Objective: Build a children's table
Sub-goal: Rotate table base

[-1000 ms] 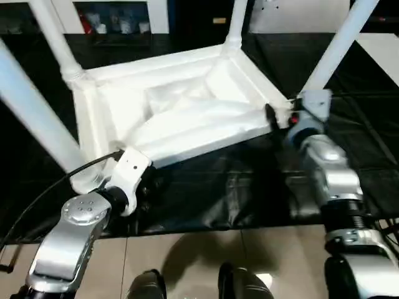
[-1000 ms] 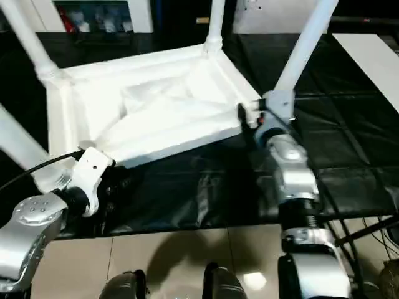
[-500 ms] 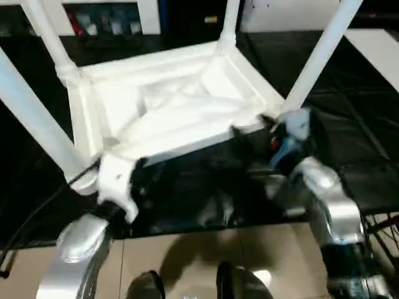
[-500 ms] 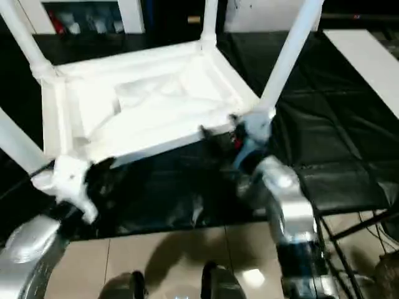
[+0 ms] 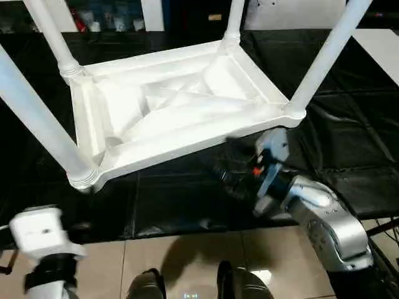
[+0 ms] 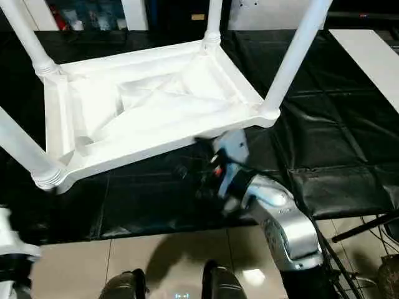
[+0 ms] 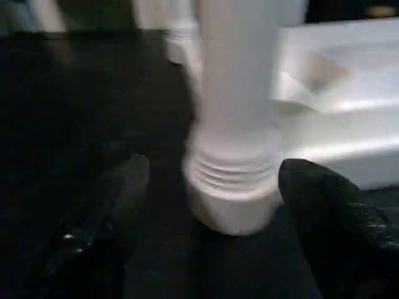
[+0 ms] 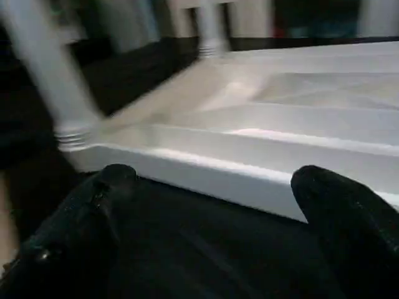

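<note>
The children's table lies upside down on a black mat, its ribbed underside up and all four white legs standing in the corner sockets. In the left wrist view the near-left leg's socket sits just ahead, between my left gripper's open fingers, with a gap on each side. My left wrist is low at the near left, back from the table. My right gripper hovers open in front of the table's near long edge, holding nothing.
The black mat covers the worktable under and around the table. Tan tiles and my feet lie at the near edge. A white cabinet stands behind. Cables and a black stand are at the near right.
The left arm has drawn back from the table. The left gripper let go at the near-left corner and opened. The right gripper left the right corner and moved along the near edge.
</note>
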